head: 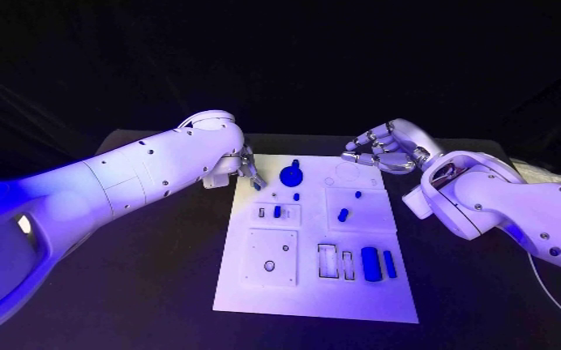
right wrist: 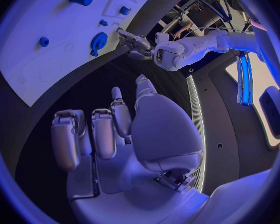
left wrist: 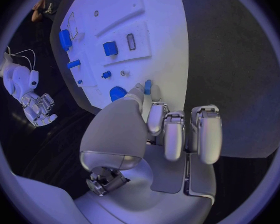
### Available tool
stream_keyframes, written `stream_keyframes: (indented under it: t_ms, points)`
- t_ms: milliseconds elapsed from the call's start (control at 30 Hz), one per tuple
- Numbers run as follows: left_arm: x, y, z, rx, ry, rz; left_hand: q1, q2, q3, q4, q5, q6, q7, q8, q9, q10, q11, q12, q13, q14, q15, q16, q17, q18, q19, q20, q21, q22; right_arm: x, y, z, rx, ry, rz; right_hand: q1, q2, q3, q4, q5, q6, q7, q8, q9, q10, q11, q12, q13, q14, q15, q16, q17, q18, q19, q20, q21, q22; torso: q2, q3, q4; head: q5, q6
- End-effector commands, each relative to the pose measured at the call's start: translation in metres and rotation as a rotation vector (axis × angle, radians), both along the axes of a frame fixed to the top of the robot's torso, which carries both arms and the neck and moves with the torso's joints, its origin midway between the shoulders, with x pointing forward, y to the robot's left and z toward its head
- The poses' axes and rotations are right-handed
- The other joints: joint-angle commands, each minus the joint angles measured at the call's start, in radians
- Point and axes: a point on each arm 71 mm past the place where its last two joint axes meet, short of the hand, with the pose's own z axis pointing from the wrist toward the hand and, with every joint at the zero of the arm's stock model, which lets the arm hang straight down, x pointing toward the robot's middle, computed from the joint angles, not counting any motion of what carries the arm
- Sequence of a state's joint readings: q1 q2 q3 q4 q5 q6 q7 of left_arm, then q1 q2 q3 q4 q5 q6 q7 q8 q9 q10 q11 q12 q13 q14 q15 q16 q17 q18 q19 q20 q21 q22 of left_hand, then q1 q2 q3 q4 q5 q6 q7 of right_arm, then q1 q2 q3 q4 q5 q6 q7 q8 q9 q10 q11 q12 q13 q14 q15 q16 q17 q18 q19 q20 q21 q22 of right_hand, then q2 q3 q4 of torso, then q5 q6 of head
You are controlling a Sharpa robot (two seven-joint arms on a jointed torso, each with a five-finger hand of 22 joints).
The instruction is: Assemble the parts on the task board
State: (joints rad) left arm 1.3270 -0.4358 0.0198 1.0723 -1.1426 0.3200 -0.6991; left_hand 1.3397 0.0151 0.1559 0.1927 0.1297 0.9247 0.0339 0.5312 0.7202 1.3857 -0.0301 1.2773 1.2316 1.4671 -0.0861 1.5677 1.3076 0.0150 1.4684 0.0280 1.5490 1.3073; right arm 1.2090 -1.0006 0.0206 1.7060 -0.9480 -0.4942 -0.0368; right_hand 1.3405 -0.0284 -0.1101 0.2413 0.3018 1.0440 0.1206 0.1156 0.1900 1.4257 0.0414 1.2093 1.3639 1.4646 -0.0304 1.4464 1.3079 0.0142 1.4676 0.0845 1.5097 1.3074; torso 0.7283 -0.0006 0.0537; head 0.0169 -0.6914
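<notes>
The white task board (head: 306, 292) lies in the middle of the black table. My left hand (head: 237, 168) hovers at the board's far left corner and pinches a small blue part (left wrist: 147, 87) between thumb and a fingertip. Beside it on the board stands a round blue part (head: 291, 176), also visible from the left wrist (left wrist: 117, 93) and the right wrist (right wrist: 98, 42). My right hand (head: 386, 149) hangs over the board's far right corner with its fingers loosely bent and nothing in them. A blue cylinder (head: 370, 263) and a blue bar (head: 389, 264) lie near the board's front right.
Several small blue pieces sit around the board's middle, such as one (head: 344, 215) on the right plate and one (head: 277, 211) on the left. White inset plates (head: 271, 257) and slots (head: 336, 262) cover the near half. Black table (head: 152, 269) surrounds the board.
</notes>
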Motion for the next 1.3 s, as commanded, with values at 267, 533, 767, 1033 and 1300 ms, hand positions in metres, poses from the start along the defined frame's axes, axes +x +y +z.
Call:
stream_keyframes:
  t_ms: [267,533,767,1033,1300]
  points:
    - [-0.001,-0.002,-0.001,-0.074,0.009,0.019,0.034,-0.011,0.23,-0.022,-0.028,-0.018,0.012,0.017,0.021,-0.004,0.005,-0.019,-0.024,0.104,0.006,0.003,0.263,-0.005,0.084,0.002,-0.01,0.239,0.0,0.001,0.0,-0.002,-0.007,0.012,-0.002,0.01,-0.005,0.001,0.007,-0.008,0.0,-0.004,0.001,0.001,-0.005,-0.003,-0.011,0.062,-0.002,-0.004,0.054,0.016,0.013,-0.004,-0.003,0.156,0.0,0.0,0.0004,0.001,-0.003]
    - [-0.003,-0.002,0.0,-0.123,0.016,0.029,0.01,-0.04,0.298,-0.033,-0.021,-0.023,0.013,0.024,0.028,-0.004,0.005,-0.019,-0.025,0.104,0.007,0.003,0.263,-0.005,0.084,0.002,-0.01,0.239,0.0,0.001,0.0,-0.003,-0.004,0.014,-0.002,0.01,-0.005,0.001,0.007,-0.008,0.0,-0.004,0.001,0.001,-0.005,-0.003,-0.011,0.062,-0.002,-0.004,0.054,0.016,0.013,-0.004,-0.003,0.156,-0.001,0.001,0.0002,0.003,-0.001]
    - [-0.013,0.003,0.003,-0.159,0.001,0.037,-0.009,-0.056,0.338,-0.041,-0.016,-0.02,0.011,0.033,0.035,0.002,0.004,-0.013,-0.019,0.104,0.007,0.003,0.263,-0.005,0.084,0.002,-0.012,0.239,0.0,0.0,-0.001,-0.004,0.0,0.014,-0.002,0.01,-0.006,0.001,0.008,-0.008,0.0,-0.004,0.002,0.001,-0.005,-0.003,-0.011,0.062,-0.002,-0.004,0.054,0.016,0.012,-0.004,-0.004,0.155,-0.003,0.0021,0.0006,0.004,0.0]
    - [-0.032,0.012,0.009,-0.213,-0.055,0.056,-0.037,-0.083,0.405,-0.059,-0.013,-0.016,0.007,0.05,0.047,0.013,0.001,-0.003,-0.009,0.104,0.004,0.003,0.263,-0.003,0.08,-0.003,-0.021,0.232,0.001,0.0,-0.002,-0.006,0.005,0.012,-0.003,0.01,-0.007,0.001,0.008,-0.008,0.0,-0.004,0.002,0.001,-0.004,-0.003,-0.011,0.062,-0.002,-0.005,0.054,0.016,0.012,-0.004,-0.004,0.155,-0.003,0.0036,0.0058,0.004,-0.003]
    - [-0.059,0.012,0.0,-0.228,-0.088,0.032,-0.051,-0.096,0.439,-0.067,-0.012,-0.016,0.006,0.059,0.052,0.013,-0.001,-0.008,-0.017,0.104,0.002,0.003,0.263,-0.003,0.08,-0.005,-0.02,0.233,0.001,-0.001,-0.003,-0.006,0.011,0.013,-0.003,0.01,-0.007,0.001,0.008,-0.008,0.0,-0.004,0.002,0.001,-0.004,-0.003,-0.011,0.062,-0.002,-0.005,0.054,0.016,0.012,-0.004,-0.004,0.155,-0.005,0.0034,0.0091,0.007,-0.008]
